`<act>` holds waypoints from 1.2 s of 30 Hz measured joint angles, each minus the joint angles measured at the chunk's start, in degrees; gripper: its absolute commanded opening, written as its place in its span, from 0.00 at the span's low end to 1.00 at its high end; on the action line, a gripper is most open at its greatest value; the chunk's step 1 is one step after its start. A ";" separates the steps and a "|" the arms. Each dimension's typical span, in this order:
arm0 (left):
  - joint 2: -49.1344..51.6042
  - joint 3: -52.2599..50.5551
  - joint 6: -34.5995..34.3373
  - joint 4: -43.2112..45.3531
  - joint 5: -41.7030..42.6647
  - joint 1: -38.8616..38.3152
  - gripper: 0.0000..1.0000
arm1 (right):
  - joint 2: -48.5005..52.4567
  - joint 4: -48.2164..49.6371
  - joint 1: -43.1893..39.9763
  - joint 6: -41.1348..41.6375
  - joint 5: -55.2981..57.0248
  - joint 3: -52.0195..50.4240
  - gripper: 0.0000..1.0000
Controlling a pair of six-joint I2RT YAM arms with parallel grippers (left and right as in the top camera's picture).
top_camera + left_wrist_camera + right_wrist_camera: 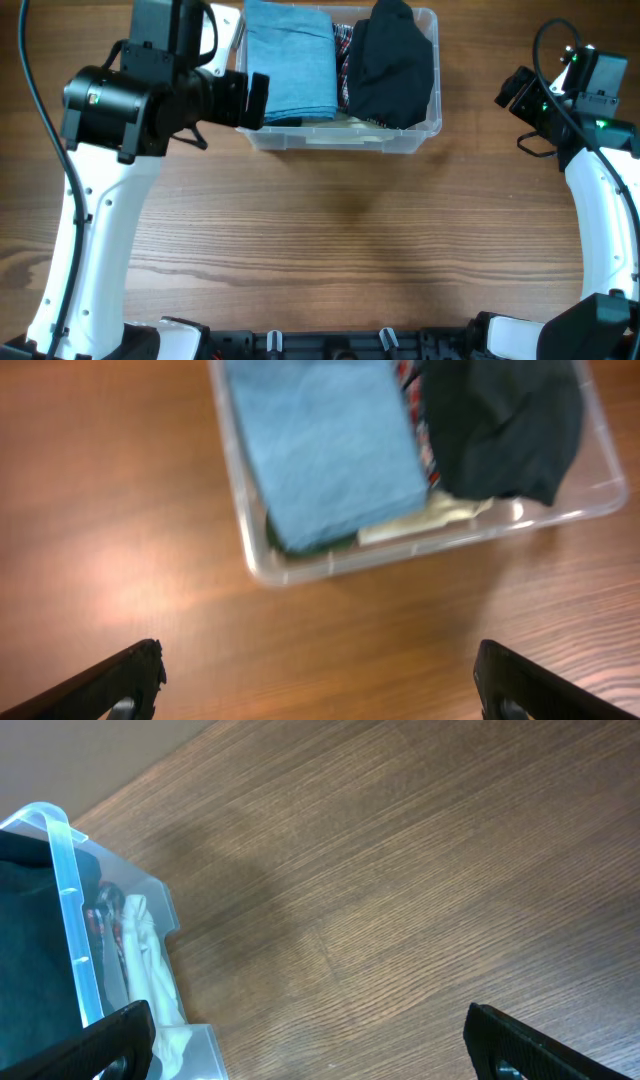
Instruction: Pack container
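Note:
The container (340, 142), a clear plastic bin, stands at the table's far centre. Inside lie a folded blue garment (290, 60), a black garment (395, 60), a strip of red plaid (343, 55) between them and white cloth (352, 122) at the front wall. My left gripper (255, 100) hovers by the bin's front left corner. In the left wrist view it (320, 680) is open over bare wood, the container (420, 550) ahead of it. My right gripper (512, 92) is open, right of the bin. In its wrist view it (310, 1040) has the container's corner (65, 890) at its left finger (120, 1040).
The wooden table (350, 250) stretches in front of the bin. Both arms' white links run down the left (90, 250) and right (605, 230) sides to their bases at the near edge. A black cable (40, 90) loops at the left.

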 measured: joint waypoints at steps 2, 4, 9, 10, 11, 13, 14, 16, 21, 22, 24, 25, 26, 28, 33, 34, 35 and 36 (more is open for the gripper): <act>-0.09 0.00 -1.36 -2.01 -0.28 1.25 1.00 | 0.00 0.00 0.00 0.02 0.00 0.00 1.00; -0.33 0.00 -2.29 -3.02 -0.48 2.71 1.00 | 0.00 0.00 0.00 0.02 0.00 0.00 1.00; -3.04 -0.50 -3.39 -1.81 -0.66 5.49 1.00 | 0.00 0.00 0.00 0.00 0.00 0.00 1.00; -3.91 -0.90 -3.39 -0.83 -0.63 5.79 1.00 | 0.00 0.00 0.00 0.00 0.00 0.00 1.00; -5.46 -1.84 -3.39 0.94 -0.63 6.19 1.00 | 0.00 0.00 0.00 0.02 0.00 0.00 1.00; -8.83 -4.39 -3.41 5.68 -0.61 6.80 1.00 | 0.00 0.00 0.00 0.02 0.00 0.00 1.00; -10.95 -6.47 -3.43 9.40 -0.59 7.10 1.00 | 0.00 0.00 0.00 0.00 0.00 0.00 1.00; -14.88 -10.64 -3.52 16.00 -0.42 7.63 1.00 | 0.00 0.00 0.00 0.02 0.00 0.00 1.00; -25.03 -25.11 -3.63 34.51 0.90 9.55 1.00 | 0.00 0.00 0.00 0.02 0.00 0.00 1.00; -27.32 -28.92 -3.63 37.86 1.62 10.21 1.00 | 0.00 -0.02 0.00 0.02 0.00 0.00 1.00; -29.79 -33.38 -3.65 42.16 2.67 11.06 1.00 | 0.00 0.00 0.00 0.00 0.00 0.00 1.00; -33.22 -39.19 -3.80 45.88 4.26 12.26 1.00 | 0.00 0.00 0.00 0.00 0.00 0.00 1.00; -35.74 -43.67 -3.80 49.96 5.57 13.20 1.00 | 0.00 0.00 0.00 0.02 0.00 0.00 1.00; -40.11 -51.19 -3.82 55.04 7.69 14.67 1.00 | 0.00 -0.04 0.00 0.00 0.00 0.00 1.00; -50.51 -66.90 -3.87 64.17 11.41 17.03 1.00 | 0.00 -0.02 0.00 0.00 0.00 0.00 1.00; -52.61 -69.66 -3.87 65.94 11.82 17.35 1.00 | 0.00 -0.02 0.00 0.02 0.00 0.00 1.00; -54.10 -71.63 -3.89 67.45 12.02 17.53 1.00 | 0.00 0.00 0.00 0.02 0.00 0.00 1.00; -55.91 -74.01 -3.96 69.26 12.37 17.68 1.00 | 0.00 -0.02 0.00 0.00 0.00 0.00 1.00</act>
